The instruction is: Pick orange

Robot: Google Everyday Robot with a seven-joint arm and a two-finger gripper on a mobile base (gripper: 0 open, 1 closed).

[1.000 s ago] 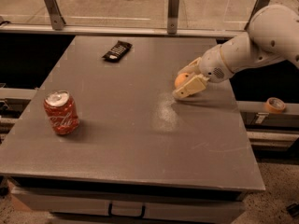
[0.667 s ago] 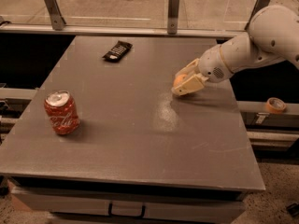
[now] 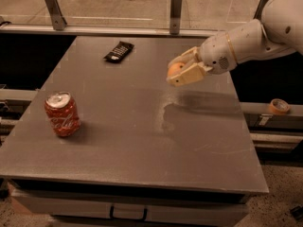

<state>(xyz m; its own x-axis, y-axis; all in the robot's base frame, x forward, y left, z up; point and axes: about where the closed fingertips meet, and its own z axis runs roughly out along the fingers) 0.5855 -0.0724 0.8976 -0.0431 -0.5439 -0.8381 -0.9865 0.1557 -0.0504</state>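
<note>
The orange (image 3: 175,69) is a small round orange fruit held between the cream fingers (image 3: 189,74) of my gripper (image 3: 182,68), above the right middle of the grey table (image 3: 142,141). The gripper is shut on the orange and holds it off the tabletop; its shadow lies on the table below. The white arm reaches in from the upper right. Most of the orange is hidden by the fingers.
A red soda can (image 3: 62,114) stands upright at the table's left. A black remote-like object (image 3: 119,51) lies at the back. A roll of tape (image 3: 278,106) sits on a ledge right of the table. A metal rail runs behind the table.
The gripper has risen off the table with the orange in it and moved slightly left. The can and the black object have not moved.
</note>
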